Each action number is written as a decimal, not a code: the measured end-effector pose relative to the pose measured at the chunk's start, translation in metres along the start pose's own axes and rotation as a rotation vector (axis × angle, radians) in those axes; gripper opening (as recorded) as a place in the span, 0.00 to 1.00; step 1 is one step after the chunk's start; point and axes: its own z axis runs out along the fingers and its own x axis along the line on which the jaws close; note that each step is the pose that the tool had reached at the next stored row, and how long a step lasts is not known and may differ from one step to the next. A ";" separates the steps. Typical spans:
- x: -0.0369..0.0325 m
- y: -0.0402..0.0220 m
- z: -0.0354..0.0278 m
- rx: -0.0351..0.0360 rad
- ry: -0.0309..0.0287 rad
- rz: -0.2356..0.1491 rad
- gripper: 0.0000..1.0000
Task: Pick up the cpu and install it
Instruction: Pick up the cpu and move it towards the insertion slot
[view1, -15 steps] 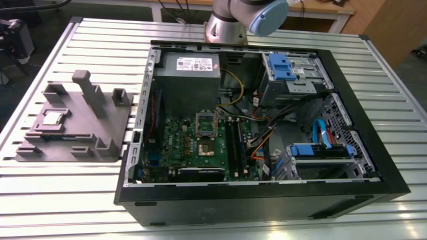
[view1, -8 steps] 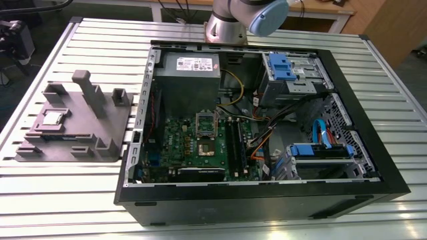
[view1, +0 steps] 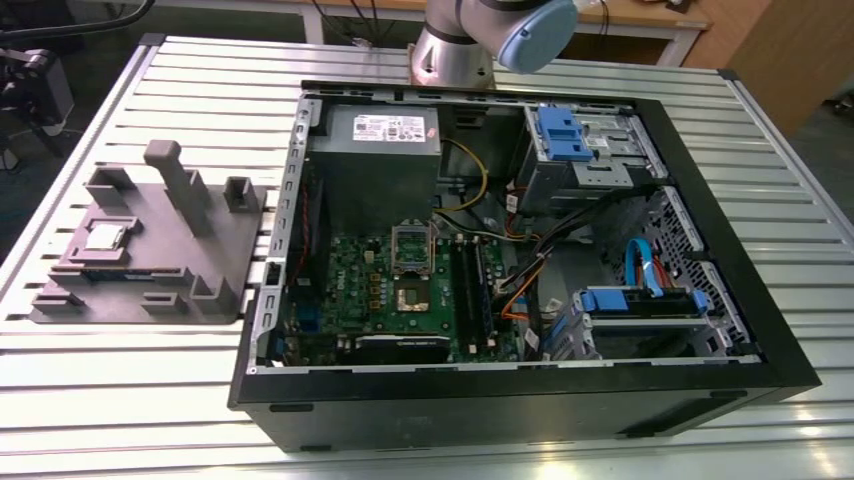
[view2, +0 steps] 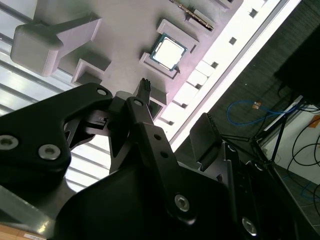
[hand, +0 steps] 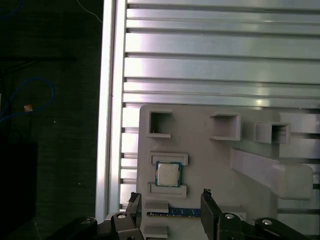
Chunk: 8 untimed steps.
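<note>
**Open gripper (hand: 170, 196) hangs over the fixture (view1: 227, 245); the cpu (view1: 107, 237) is not yet taken.**

From where I stand, the cpu lies flat in its seat on the grey fixture. In the exterior view the fixture sits on the table (view1: 441, 455), at 9 o'clock from the case (view1: 507, 405). The fingers (hand: 134, 200) are spread apart and hold nothing. In the first wrist view the cpu (hand: 167, 174) is just ahead of the gap between them and does not touch them. Two low ridges (hand: 169, 159) guard two of its edges, and the other two edges are free. I think the fingers should meet only these free edges. The gripper should be centred over the chip first and then come down straight. It should close gently, so that the chip stays level and does not catch on a ridge. A tilted or off-centre grasp would probably make it slip.
</note>
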 end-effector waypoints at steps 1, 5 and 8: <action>0.0000 0.0000 0.0001 0.0000 -0.0001 0.000 0.59; 0.0000 0.0000 0.0008 0.0000 -0.0001 0.000 0.59; 0.0000 0.0000 0.0015 0.0000 0.0000 0.000 0.59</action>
